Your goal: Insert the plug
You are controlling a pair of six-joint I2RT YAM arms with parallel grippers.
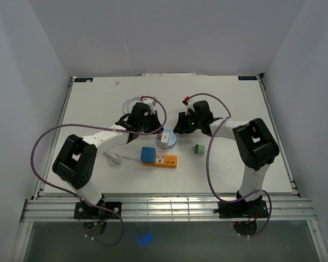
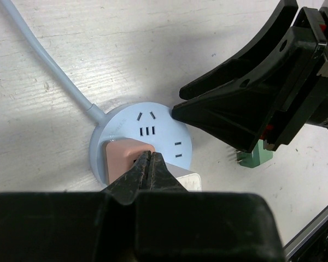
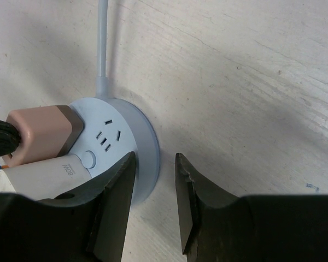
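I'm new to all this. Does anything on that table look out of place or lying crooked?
Only one thing: a small green plug lies on its side on the table, prongs pointing sideways, apart from the round socket hub and the orange power strip. Nothing looks spilled or broken.

Bright even light, soft shadows, wrist views' foreground seemingly blurred

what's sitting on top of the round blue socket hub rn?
A pink adapter and a white adapter sit side by side on the round blue socket hub. Some sockets are bare. The adapters' prongs and the slots beneath them are covered.
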